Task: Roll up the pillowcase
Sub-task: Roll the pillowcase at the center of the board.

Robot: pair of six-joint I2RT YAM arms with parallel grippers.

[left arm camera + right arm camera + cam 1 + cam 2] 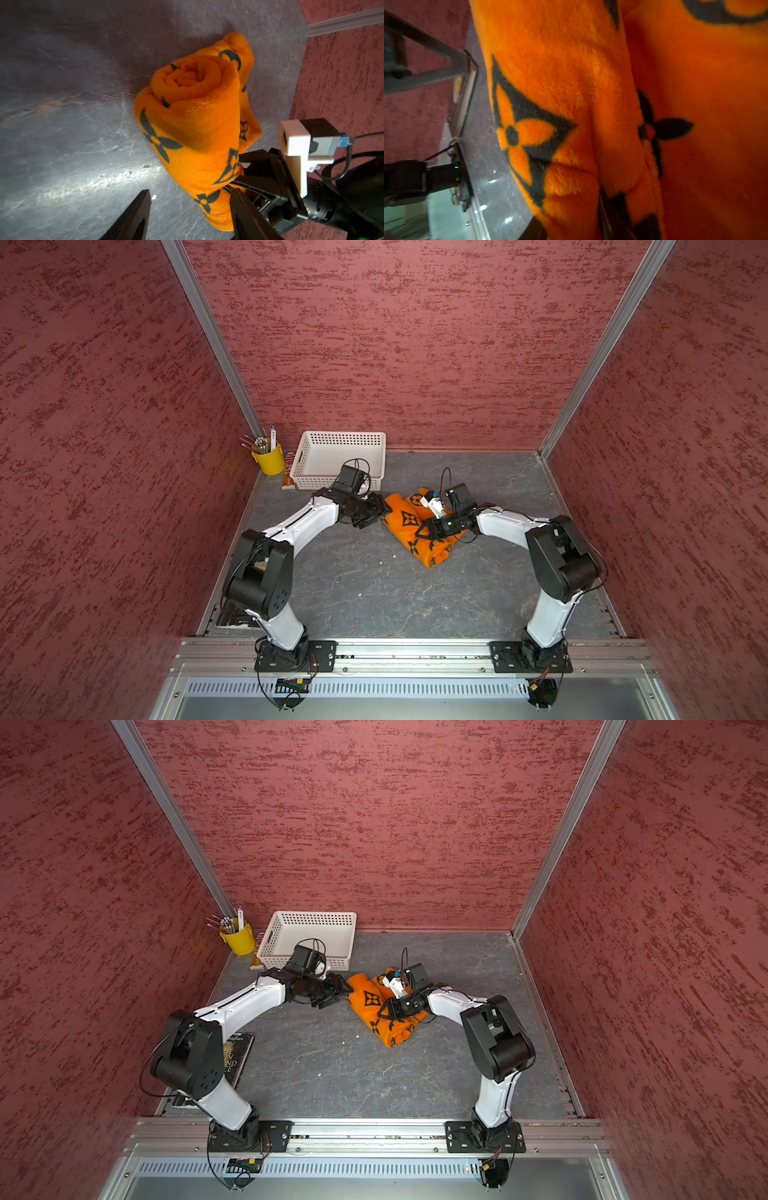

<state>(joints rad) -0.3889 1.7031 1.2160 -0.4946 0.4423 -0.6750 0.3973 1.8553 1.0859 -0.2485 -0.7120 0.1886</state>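
Fingers (135, 216) of the left gripper (376, 515) stand spread with nothing between them, just left of the pillowcase (409, 519). It lies as a thick orange roll on the grey table (374, 593), near the centre of both top views, below and right of the white basket (340, 448). The right gripper (422, 531) presses into the roll's right side. Its fingers are sunk in the fabric, and I cannot tell whether they pinch it. The left wrist view shows the roll's spiral end (187, 79).
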